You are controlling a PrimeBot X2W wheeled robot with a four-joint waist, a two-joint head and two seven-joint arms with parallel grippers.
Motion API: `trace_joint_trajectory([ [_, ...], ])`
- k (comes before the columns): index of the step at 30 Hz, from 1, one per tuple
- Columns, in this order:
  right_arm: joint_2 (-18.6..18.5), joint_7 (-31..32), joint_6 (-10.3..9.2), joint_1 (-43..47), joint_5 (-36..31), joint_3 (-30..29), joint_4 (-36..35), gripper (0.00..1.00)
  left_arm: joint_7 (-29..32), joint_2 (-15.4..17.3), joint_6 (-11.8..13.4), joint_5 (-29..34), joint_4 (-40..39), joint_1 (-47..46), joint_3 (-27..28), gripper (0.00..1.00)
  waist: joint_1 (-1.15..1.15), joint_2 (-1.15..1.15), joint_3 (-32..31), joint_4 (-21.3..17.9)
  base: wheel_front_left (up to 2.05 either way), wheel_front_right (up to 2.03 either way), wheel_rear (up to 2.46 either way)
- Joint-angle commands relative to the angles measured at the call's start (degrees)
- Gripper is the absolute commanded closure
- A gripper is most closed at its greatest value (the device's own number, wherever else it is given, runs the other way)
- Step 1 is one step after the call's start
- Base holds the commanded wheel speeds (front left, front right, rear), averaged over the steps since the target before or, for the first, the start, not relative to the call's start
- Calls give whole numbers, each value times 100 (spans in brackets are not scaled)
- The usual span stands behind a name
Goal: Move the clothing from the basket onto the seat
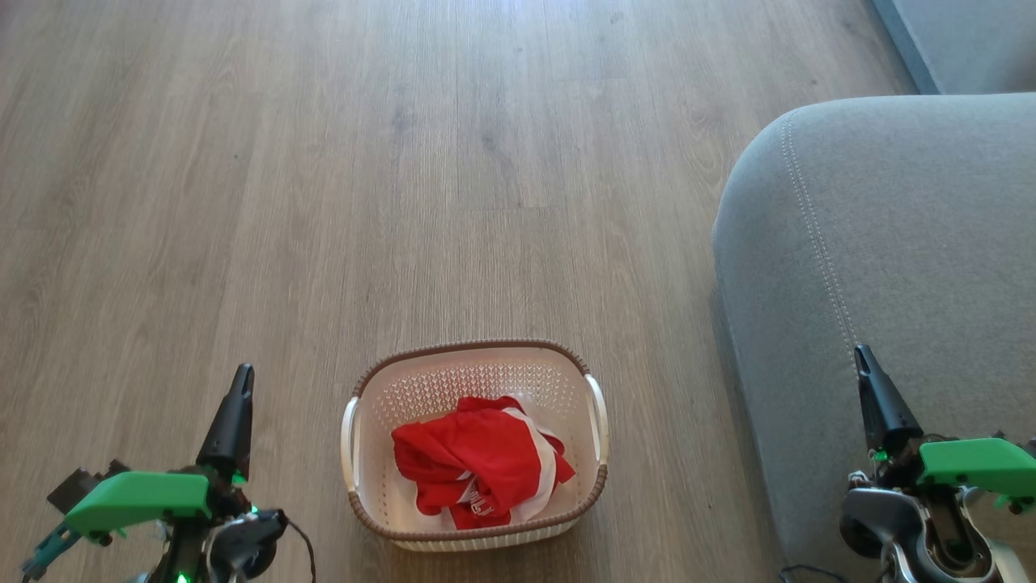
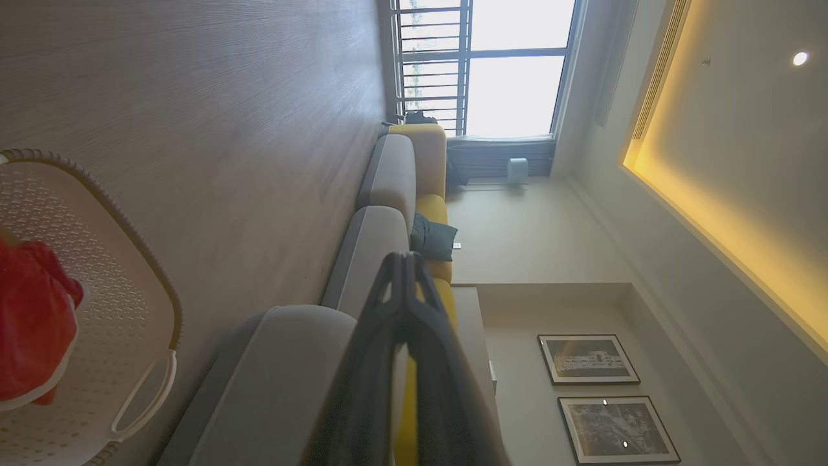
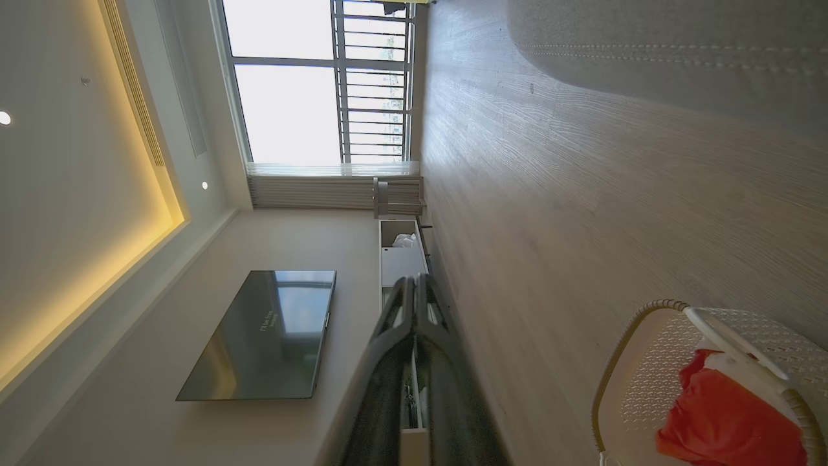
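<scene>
We see the clothing [image 1: 481, 461] in the basket [image 1: 477, 376], left of the seat [image 1: 890, 243]. Our left gripper [image 1: 241, 374] and right gripper [image 1: 863, 353] flank it, fingers pressed together, empty.

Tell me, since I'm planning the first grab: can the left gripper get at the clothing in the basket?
Probably yes. The clothing lies uncovered in the open basket, with just floor between it and the left gripper. The jaws are shut, though, and need opening first.

1. The basket [image 1: 453, 380] stands on the floor [image 1: 324, 162], low in the middle of the head view.
2. The clothing [image 1: 477, 461] lies bunched inside the basket, toward its near side.
3. The seat [image 1: 890, 243] is to the basket's right, apart from it.
4. The left tool [image 1: 242, 374] is left of the basket. The right tool [image 1: 863, 354] is over the seat.
</scene>
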Motion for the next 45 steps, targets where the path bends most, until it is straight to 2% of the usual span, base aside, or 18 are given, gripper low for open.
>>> trace_joint_trajectory([
  [1,14,24,3,-280,32,99,-206,100,20,49,-53,44,-184,-275,184,100,0,0,0,0,0,0,0],
  [11,14,24,3,-280,32,99,-206,100,19,49,-53,44,-184,-275,183,100,0,0,0,0,0,0,0],
  [12,0,-2,0,-1,-1,0,-2,100,-2,-1,0,0,-1,-1,1,100,0,0,0,0,0,0,0],
  [13,0,-3,3,14,-3,12,59,0,-6,-5,10,-1,52,12,-4,0,0,0,1,0,0,0,0],
  [17,1,-16,3,213,-9,51,369,0,-18,-41,9,0,354,208,-21,0,0,0,5,0,0,0,0],
  [37,3,-339,3,138,-532,-27,170,0,-341,-27,0,159,159,179,145,0,0,0,-25,10,0,0,0],
  [45,4,-474,3,65,-1063,-100,-86,0,-477,-22,-4,469,46,129,282,0,0,0,-40,28,0,0,0],
])
